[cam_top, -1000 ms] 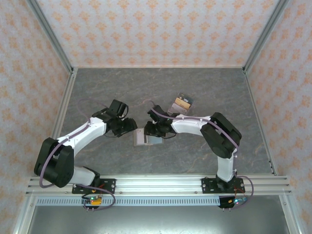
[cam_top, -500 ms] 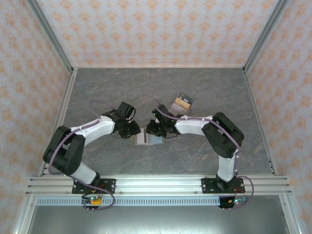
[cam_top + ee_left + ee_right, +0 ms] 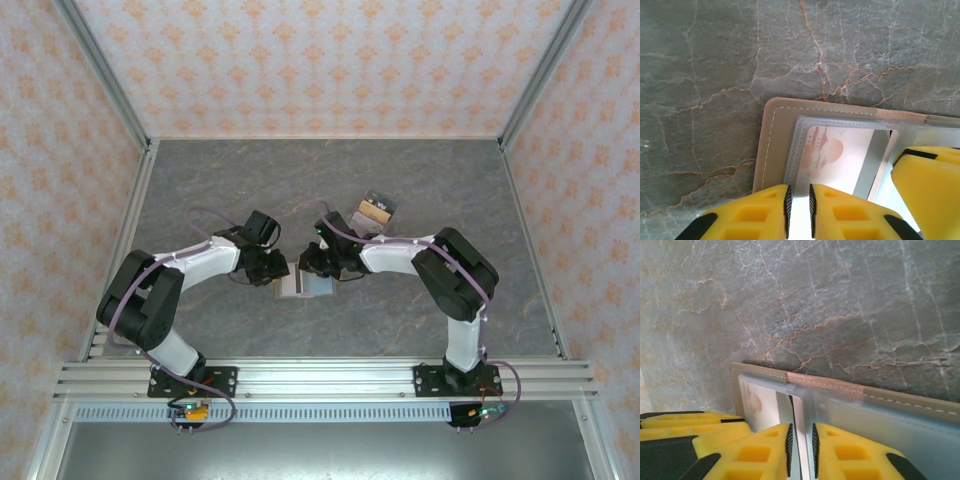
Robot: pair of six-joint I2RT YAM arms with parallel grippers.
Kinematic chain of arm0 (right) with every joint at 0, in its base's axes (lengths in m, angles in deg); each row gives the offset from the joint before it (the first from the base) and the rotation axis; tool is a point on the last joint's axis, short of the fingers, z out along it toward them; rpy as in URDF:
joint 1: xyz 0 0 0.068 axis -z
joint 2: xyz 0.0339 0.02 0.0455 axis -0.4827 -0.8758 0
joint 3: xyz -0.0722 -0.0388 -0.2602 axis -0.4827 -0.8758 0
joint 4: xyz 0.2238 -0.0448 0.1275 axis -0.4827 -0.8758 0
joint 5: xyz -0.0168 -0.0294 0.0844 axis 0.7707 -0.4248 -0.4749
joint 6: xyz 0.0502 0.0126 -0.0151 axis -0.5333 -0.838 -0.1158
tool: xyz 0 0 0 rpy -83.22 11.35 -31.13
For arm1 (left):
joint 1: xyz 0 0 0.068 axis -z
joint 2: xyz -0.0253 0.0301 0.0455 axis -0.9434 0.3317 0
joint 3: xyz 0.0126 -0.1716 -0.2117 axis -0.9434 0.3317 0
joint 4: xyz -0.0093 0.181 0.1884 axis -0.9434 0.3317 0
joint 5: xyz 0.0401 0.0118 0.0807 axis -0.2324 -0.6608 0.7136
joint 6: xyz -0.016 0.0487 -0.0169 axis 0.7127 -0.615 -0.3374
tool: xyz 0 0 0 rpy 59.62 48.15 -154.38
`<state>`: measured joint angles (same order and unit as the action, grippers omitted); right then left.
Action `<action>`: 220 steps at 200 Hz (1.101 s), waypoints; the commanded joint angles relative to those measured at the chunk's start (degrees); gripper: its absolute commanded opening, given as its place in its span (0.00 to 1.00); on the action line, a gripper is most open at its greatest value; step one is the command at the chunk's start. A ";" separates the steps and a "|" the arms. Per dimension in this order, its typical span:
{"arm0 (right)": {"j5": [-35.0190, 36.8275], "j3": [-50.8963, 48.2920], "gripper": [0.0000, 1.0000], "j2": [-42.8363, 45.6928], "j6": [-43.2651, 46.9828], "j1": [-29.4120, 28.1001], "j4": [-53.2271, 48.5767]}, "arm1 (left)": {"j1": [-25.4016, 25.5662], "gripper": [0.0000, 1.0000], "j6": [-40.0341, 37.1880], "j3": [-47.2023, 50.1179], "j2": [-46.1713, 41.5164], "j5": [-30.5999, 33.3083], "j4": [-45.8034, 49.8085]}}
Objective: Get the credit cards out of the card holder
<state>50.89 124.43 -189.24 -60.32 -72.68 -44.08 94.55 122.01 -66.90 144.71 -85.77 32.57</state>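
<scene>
The card holder (image 3: 305, 286) lies open and flat on the grey marbled surface (image 3: 420, 180), between the two arms and near some coloured cards farther back. The left tool (image 3: 799, 205) is pressed almost together, with the slim gap over the holder's clear pocket, just below a pinkish credit card (image 3: 835, 160) that sits under a clear window. The right tool (image 3: 801, 445) is likewise narrowed onto a thin clear flap of the holder, right beside the left tool.

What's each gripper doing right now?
Left gripper: jaws closing on the card holder.
Right gripper: jaws partly open at the card holder.
</scene>
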 commanded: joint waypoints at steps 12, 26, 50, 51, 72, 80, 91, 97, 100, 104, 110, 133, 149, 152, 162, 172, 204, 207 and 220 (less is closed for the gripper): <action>-0.92 -0.30 0.21 -1.15 -0.79 0.22 1.31 | 0.34 0.20 -0.02 0.08 0.86 -0.14 0.00; -0.97 -0.26 0.20 -1.42 -0.80 0.24 1.47 | 0.35 0.20 0.02 0.07 1.04 -0.19 -0.04; -1.39 -0.26 0.18 -1.54 -0.71 0.22 1.66 | 0.40 0.19 0.07 0.17 1.24 -0.14 -0.08; -1.40 -0.26 0.18 -1.54 -0.69 0.22 1.66 | 0.37 0.19 0.07 0.17 1.24 -0.14 -0.09; -1.73 -0.43 0.16 -1.60 -0.59 0.28 2.01 | 0.34 0.19 0.07 0.22 1.33 -0.37 -0.22; -1.91 -0.45 0.16 -1.69 -0.59 0.23 2.23 | 0.35 0.18 0.07 0.26 1.37 -0.47 -0.34; -2.15 -0.55 0.15 -1.71 -0.52 0.30 2.62 | 0.38 0.17 0.07 0.26 1.42 -0.66 -0.43; -2.31 -0.57 0.15 -1.74 -0.43 0.31 2.80 | 0.34 0.15 0.00 0.21 1.47 -0.83 -0.44; -2.43 -0.61 0.15 -1.76 -0.35 0.31 2.81 | 0.38 0.14 -0.02 0.23 1.50 -0.96 -0.51; -2.53 -0.61 0.15 -1.79 -0.25 0.30 2.82 | 0.35 0.12 -0.17 0.26 1.59 -1.13 -0.61; -2.70 -0.61 0.15 -1.90 -0.18 0.31 2.92 | 0.38 0.12 -0.32 0.13 1.68 -1.42 -0.68; -3.46 -0.96 0.15 -2.22 -0.32 0.30 3.97 | 0.59 0.11 -0.71 0.04 1.86 -1.55 -0.49; -3.95 -1.21 0.15 -2.40 -0.42 0.31 4.64 | 0.60 0.11 -0.81 0.00 2.03 -1.63 -0.49; -4.03 -1.18 0.15 -2.34 -0.42 0.30 4.78 | 0.60 0.10 -0.83 -0.01 2.03 -1.64 -0.45; -4.51 -1.39 0.16 -2.45 -0.33 0.31 5.11 | 0.60 0.10 -0.90 -0.08 2.23 -1.77 -0.46; -4.95 -1.57 0.16 -2.50 -0.32 0.24 5.52 | 0.60 0.09 -0.98 -0.09 2.43 -1.81 -0.44; -6.03 -2.10 0.18 -2.50 0.33 0.31 6.11 | 0.64 0.08 -1.34 -0.52 2.82 -1.90 -0.17; -6.23 -2.14 0.18 -2.42 0.41 0.31 6.15 | 0.68 0.08 -1.34 -0.57 2.80 -1.90 -0.17; -7.59 -2.36 0.18 -2.27 0.64 0.23 6.91 | 0.63 0.07 -1.43 -0.75 2.91 -1.82 0.00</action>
<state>47.69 123.25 -190.51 -60.60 -71.78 -39.58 94.55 121.79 -67.01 145.47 -86.53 32.44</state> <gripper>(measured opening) 0.180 0.079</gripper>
